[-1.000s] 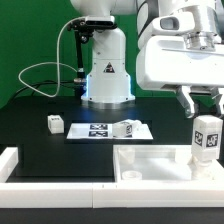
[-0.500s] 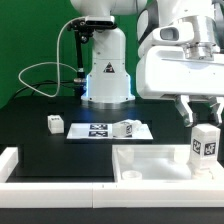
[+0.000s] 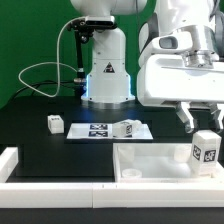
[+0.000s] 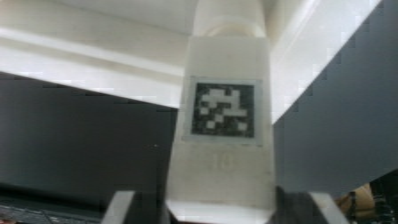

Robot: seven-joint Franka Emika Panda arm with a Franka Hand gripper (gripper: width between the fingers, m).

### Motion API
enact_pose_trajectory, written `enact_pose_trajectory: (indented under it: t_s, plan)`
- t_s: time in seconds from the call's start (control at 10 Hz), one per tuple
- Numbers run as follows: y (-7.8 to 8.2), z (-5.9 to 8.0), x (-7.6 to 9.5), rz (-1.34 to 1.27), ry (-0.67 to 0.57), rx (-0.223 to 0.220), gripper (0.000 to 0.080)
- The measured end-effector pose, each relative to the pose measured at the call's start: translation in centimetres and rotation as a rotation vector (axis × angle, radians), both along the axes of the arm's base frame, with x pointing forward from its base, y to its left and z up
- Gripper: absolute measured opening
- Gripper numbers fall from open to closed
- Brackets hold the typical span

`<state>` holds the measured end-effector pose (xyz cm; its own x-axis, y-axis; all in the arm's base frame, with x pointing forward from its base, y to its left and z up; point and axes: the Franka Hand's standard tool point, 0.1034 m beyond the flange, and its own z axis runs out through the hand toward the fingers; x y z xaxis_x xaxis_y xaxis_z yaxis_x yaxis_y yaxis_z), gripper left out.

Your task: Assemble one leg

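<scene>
**A:** Claw (image 3: 203,126) first: how does it stand?

**B:** The claw is clamped on the leg (image 3: 205,152), with its fingers (image 3: 187,117) pressing the block's upper end. In the wrist view the leg runs straight out from between them, with a square tag facing the camera.

**A:** Where is the leg, measured against the panel (image 3: 150,158)?

**B:** It stands upright over the panel's corner at the exterior view's right, with its lower end low within the panel's outline. I cannot tell whether it touches the panel.

**A:** And around the panel?

**B:** Behind the panel, on the black table (image 3: 30,135), lies the marker board (image 3: 92,130). A second tagged block (image 3: 128,128) rests on it. A third block (image 3: 55,124) sits on the table farther from the panel, just past the board's far end.
</scene>
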<state>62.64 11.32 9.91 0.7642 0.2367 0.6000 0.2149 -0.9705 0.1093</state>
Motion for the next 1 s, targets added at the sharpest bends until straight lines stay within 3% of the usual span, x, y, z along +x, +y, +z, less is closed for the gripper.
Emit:
enact_pose_trajectory:
  t_s: [0.3,0.4,0.5,0.6,0.9,1.0]
  plan:
    - [0.0,-0.3,-0.1,0.004,0.030,-0.008,0.0284]
    - [0.0,-0.4,-0.1,0.002,0.061,-0.010,0.0475]
    - [-0.3,0.0,0.4,-0.005,0.084,-0.011,0.0475]
    - [-0.6,0.0,0.8,-0.020,0.131,-0.009,0.0603]
    - [0.5,0.1,1.4,-0.092,0.445,0.016,0.0648]
    - [0.7,0.0,1.7,-0.104,0.489,0.026,0.0648]
